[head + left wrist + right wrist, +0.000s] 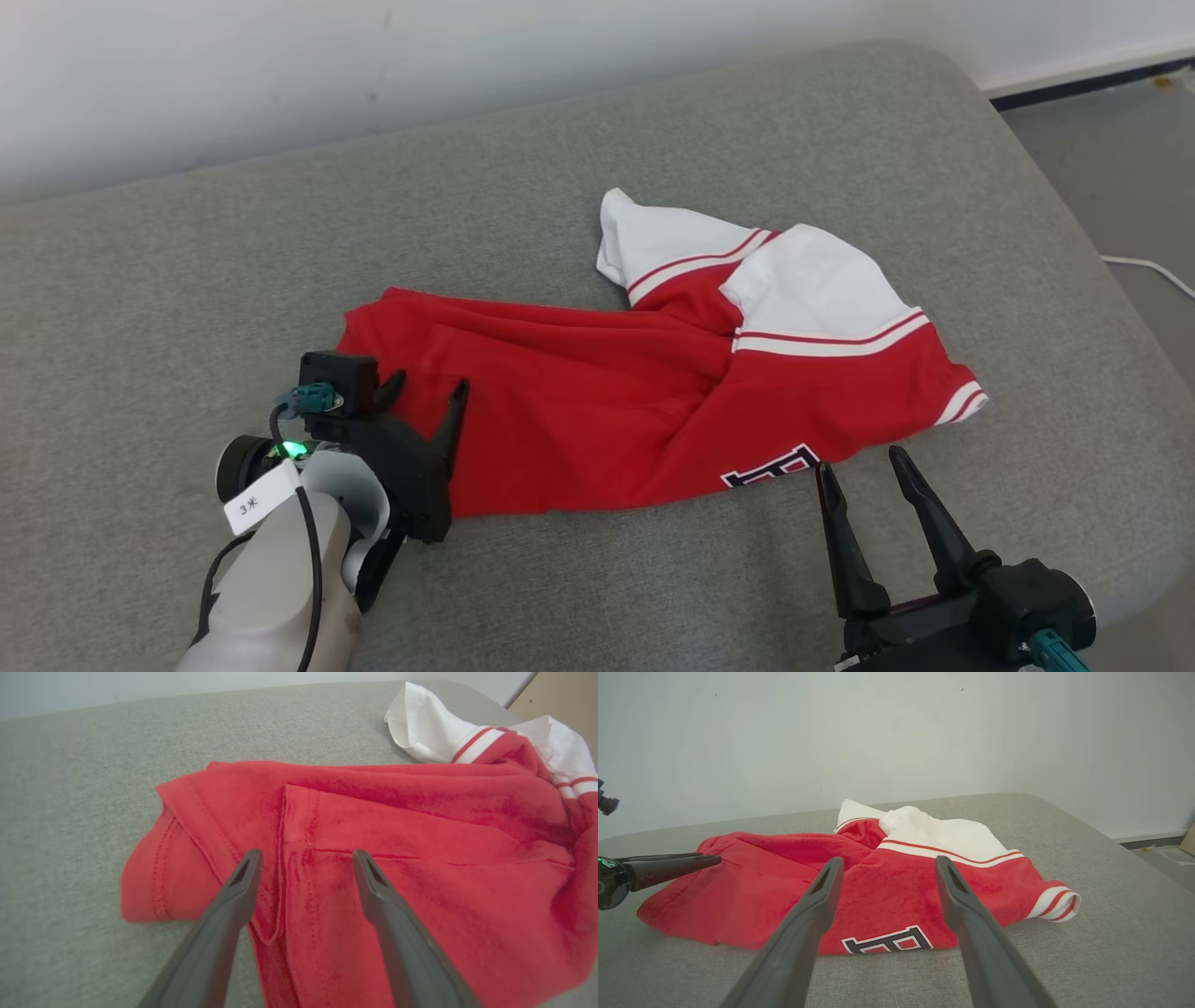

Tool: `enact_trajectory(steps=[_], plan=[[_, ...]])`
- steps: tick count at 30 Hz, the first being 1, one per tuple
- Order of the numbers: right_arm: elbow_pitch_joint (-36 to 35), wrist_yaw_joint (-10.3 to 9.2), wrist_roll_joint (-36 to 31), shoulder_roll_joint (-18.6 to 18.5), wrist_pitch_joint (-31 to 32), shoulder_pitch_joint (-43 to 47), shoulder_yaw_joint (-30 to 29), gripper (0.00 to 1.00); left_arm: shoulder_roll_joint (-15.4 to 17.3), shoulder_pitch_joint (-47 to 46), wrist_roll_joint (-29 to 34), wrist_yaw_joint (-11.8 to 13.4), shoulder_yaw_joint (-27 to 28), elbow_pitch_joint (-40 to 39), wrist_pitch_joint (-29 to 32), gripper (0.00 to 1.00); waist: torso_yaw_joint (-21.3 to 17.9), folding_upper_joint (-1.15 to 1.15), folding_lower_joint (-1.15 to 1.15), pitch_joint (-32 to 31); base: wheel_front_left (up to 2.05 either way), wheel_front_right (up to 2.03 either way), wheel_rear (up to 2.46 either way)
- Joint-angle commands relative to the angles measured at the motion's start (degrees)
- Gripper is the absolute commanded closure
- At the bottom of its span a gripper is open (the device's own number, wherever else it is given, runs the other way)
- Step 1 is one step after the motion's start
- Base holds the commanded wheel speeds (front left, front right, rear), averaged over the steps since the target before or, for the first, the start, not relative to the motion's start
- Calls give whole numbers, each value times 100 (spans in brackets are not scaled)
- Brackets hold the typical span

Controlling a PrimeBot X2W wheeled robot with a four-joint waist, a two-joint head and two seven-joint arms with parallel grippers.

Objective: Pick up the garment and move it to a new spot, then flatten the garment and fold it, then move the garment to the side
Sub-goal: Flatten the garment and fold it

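Note:
The garment (597,401) is a red shirt with white, red-striped sleeves and a dark letter patch, lying crumpled on the grey cushioned surface (187,280). My left gripper (425,385) hovers open over the shirt's left hem, fingers spread above the red cloth (327,826). My right gripper (864,467) stands open just in front of the shirt's near edge by the letter patch (887,941), holding nothing. In the right wrist view the left gripper's fingers (677,862) reach in from the left over the red cloth (887,882).
A pale wall (280,75) runs behind the surface. The cushion's right edge (1074,215) curves down to a grey floor (1120,159) with a white cable (1153,268). Bare grey fabric lies left of and in front of the shirt.

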Motion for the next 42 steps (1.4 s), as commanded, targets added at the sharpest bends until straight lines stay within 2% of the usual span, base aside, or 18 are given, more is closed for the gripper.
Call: enact_trajectory(steps=[1, 14, 15, 17, 18, 19, 20, 23, 30, 35, 42], plan=[[26, -13, 43, 2, -36, -63, -11, 0, 12, -92, -37, 11, -38, 68, -7, 0, -170, -1, -2, 166, 0, 0, 0], [155, -13, 96, 2, -116, -121, -7, 0, 29, -410, -416, 10, -397, 409, 69, 0, -117, -1, -2, 111, 0, 0, 0], [158, -13, 95, 2, -119, -124, -4, 0, 28, -426, -445, 10, -420, 420, 74, 3, -117, -1, -2, 114, 0, 0, 0], [165, -13, 105, 2, -124, -131, -5, 0, 49, -445, -486, 10, -460, 452, 68, 27, -121, -1, -2, 124, 0, 0, 0], [169, -13, 109, 2, -127, -138, -15, 0, 52, -451, -507, 10, -478, 461, 59, 68, -121, -1, -2, 129, 0, 0, 0], [172, -13, 111, 2, -129, -144, -25, 0, 51, -459, -527, 10, -497, 464, 28, 90, -119, -1, -2, 134, 0, 0, 0], [176, -13, 111, 2, -130, -147, -34, 0, 45, -461, -557, 10, -523, 461, -5, 100, -116, -1, -2, 138, 0, 0, 0], [180, -13, 106, 1, -125, -143, -87, 0, 46, -475, -647, 10, -545, 504, -48, 100, -73, -1, -2, 143, 0, 0, 0], [138, -13, 54, 2, -129, -35, -168, 0, 136, -257, -978, 154, -94, 270, -791, 100, 197, -1, -2, 76, 0, 0, 0], [141, -13, 16, 2, -116, 58, -203, 0, 187, 281, -1359, 151, 284, -303, -1002, 100, 495, -1, -2, -31, 0, 0, 0], [89, -13, -42, 1, -31, 115, -205, 0, 289, 1253, -1622, 204, 469, -1223, -994, 100, 797, -1, -2, -160, 0, 0, 0]])
